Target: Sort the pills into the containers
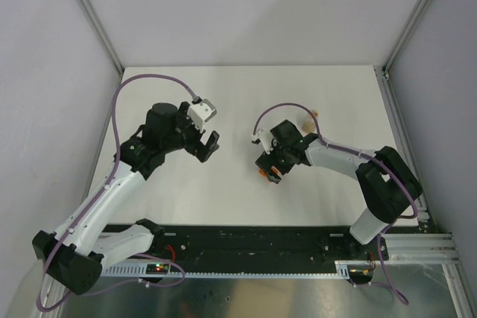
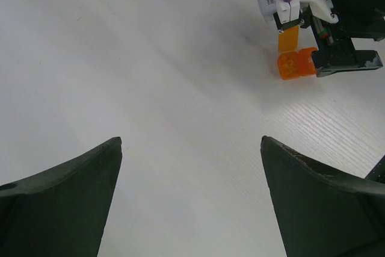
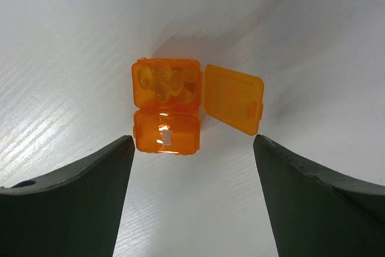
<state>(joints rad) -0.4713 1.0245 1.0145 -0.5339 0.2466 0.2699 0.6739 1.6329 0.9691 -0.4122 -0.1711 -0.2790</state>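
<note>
Right pincer: jaws stand apart and grip nothing; its 2 dark fingers fill the lower corners of its wrist view.
Container: a bright orange translucent box of 2 joined cells. It lies flat on the white table just ahead of the right pincer's fingertips. It sits in line with the gap between them, closer to the finger on the left of that view, and touches neither finger.
Far cell: the cell farther from the right pincer; it is uncovered.
Pills: several tiny pale-orange pellets heaped inside the far cell; the count cannot be told.
Lid flap: swung open off the far cell, out toward the finger on the right of the wrist view and apart from that finger.
Near cell: the cell closest to the right pincer; its lid is down, and what it holds cannot be told.
Left pincer: jaws spread wide, nothing between them, only bare table ahead of the gap.
Container seen from the left pincer: well ahead and off beyond the finger on the right of that view, with the right pincer close against it.
Small tan item: on the table behind the right pincer's wrist, on the side away from the arm bases; too small to identify.
</note>
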